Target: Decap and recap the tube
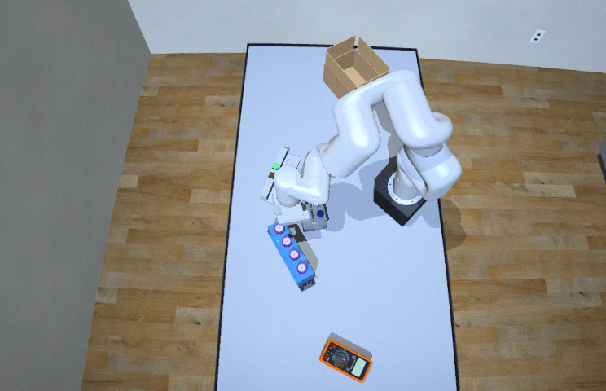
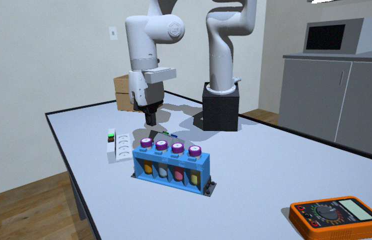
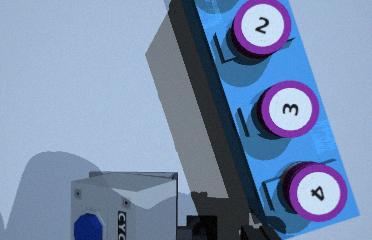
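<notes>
The blue decapping station holds four tubes, each with a purple cap on. Tube 2's cap also shows in the wrist view, beside cap 3 and cap 4. The cap tray stands to the left with empty nests, and its green lamp is lit. The key housing sits behind the station, and its blue CYCLE key is unlit. My gripper is shut and empty. It hangs above the housing, behind cap 4.
A cardboard box stands at the far end of the table. An orange multimeter lies at the near right. The arm's black base is behind the station. A grey cabinet with a microwave stands off the table to the right.
</notes>
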`<state>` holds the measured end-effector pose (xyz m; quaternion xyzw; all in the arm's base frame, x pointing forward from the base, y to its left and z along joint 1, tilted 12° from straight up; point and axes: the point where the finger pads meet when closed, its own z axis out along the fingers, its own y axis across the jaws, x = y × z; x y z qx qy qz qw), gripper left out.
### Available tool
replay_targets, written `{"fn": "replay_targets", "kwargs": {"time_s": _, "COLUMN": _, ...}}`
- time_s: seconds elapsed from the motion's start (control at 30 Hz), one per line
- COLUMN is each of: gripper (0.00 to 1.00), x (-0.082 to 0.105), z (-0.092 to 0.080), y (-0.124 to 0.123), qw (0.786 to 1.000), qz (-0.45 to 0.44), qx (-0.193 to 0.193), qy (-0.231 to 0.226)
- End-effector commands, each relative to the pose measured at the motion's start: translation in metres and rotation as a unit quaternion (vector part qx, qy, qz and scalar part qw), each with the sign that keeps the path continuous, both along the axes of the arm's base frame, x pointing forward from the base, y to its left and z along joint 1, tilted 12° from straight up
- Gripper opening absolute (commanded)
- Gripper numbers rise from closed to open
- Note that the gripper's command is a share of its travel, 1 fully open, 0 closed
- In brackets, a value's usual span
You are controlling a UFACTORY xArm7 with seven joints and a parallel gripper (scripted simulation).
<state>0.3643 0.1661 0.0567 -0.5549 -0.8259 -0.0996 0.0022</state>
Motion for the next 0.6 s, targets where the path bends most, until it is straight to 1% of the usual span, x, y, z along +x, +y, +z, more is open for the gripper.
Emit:
{"fn": "replay_targets", "kwargs": {"time_s": 0.0, "gripper": 0.0, "x": -0.004, "z": 0.002, "y": -0.007, "qw": 1.0, "qz": 0.0, "qx": 0.002, "qy": -0.005}}
{"fn": "replay_targets", "kwargs": {"time_s": 0.03, "gripper": 0.0, "x": -0.004, "z": 0.002, "y": -0.007, "qw": 1.0, "qz": 0.0, "qx": 0.002, "qy": -0.005}}
{"fn": "replay_targets", "kwargs": {"time_s": 0.4, "gripper": 0.0, "x": -0.047, "z": -0.048, "y": -0.061, "qw": 1.0, "qz": 0.0, "qx": 0.002, "qy": -0.004}}
{"fn": "replay_targets", "kwargs": {"time_s": 0.47, "gripper": 0.0, "x": -0.047, "z": -0.048, "y": -0.061, "qw": 1.0, "qz": 0.0, "qx": 0.002, "qy": -0.004}}
{"fn": "replay_targets", "kwargs": {"time_s": 0.57, "gripper": 0.0, "x": -0.06, "z": -0.063, "y": -0.077, "qw": 1.0, "qz": 0.0, "qx": 0.002, "qy": -0.004}}
